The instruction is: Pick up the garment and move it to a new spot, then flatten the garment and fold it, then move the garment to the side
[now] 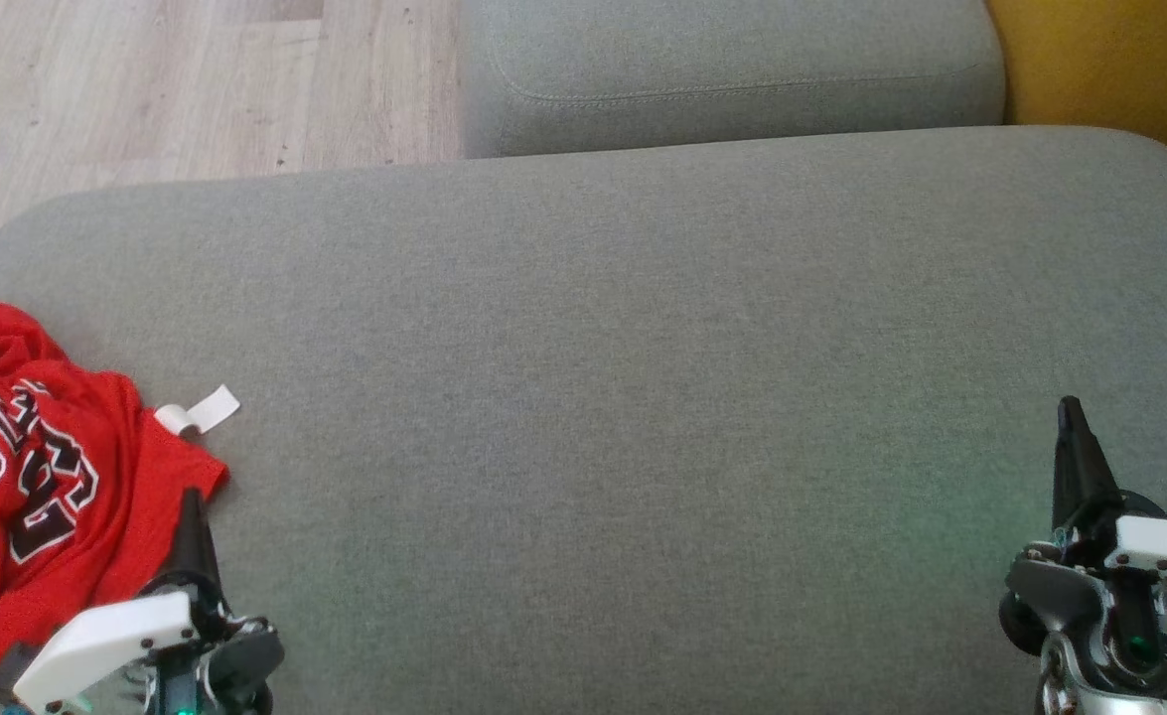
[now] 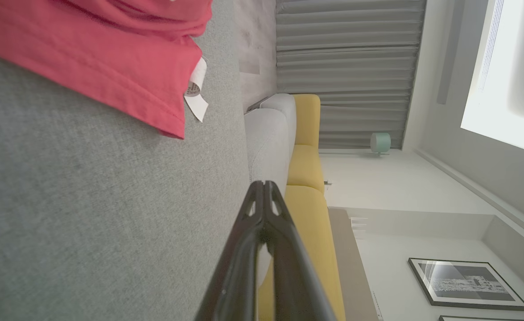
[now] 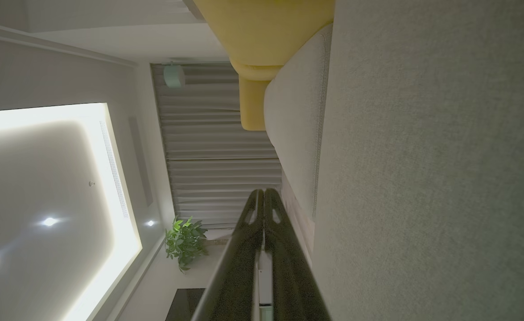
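The garment is a red jersey with black and white lettering, lying crumpled at the left edge of the grey cushion; a white tag sticks out from it. In the left wrist view the garment's red hem shows at the top left with the tag beside it. My left gripper is shut and empty, its tip just over the garment's near right edge. Shut and empty too, my right gripper hovers over bare cushion at the lower right, far from the garment.
A second grey cushion lies behind the big one. Wooden floor shows at the upper left and a yellow seat at the upper right. Bare grey fabric spans the cushion between the two grippers.
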You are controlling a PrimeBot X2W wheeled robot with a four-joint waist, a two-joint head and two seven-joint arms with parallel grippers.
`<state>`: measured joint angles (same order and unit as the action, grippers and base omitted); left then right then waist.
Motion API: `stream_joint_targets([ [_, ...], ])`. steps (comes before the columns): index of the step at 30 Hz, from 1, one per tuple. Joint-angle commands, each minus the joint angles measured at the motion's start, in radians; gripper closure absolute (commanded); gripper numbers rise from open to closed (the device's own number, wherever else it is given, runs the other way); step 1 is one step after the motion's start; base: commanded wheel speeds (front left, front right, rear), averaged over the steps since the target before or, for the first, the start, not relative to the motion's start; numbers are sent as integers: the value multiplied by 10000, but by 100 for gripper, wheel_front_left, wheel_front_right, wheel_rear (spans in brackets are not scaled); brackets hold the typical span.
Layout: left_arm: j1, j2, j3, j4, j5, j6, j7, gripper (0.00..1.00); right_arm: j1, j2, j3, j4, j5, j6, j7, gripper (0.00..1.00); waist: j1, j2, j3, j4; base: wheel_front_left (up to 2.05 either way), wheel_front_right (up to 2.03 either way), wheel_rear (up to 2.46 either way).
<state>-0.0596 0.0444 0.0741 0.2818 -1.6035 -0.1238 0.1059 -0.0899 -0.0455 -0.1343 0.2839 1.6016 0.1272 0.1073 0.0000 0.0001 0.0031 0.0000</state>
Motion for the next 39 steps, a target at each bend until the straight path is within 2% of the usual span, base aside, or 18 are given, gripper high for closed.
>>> stream_joint_targets([
  [1,-483,58,392,-370,-55,-69,69,100,-180,-47,210,-391,74,35,56,100,0,-1,0,0,0,0,0],
  [38,-483,58,392,-370,-55,-69,69,100,-180,-47,210,-391,74,35,56,100,0,-1,0,0,0,0,0],
  [39,-1,0,1,0,0,0,0,0,-1,0,1,-1,0,0,0,0,0,-1,0,0,0,0,0],
])
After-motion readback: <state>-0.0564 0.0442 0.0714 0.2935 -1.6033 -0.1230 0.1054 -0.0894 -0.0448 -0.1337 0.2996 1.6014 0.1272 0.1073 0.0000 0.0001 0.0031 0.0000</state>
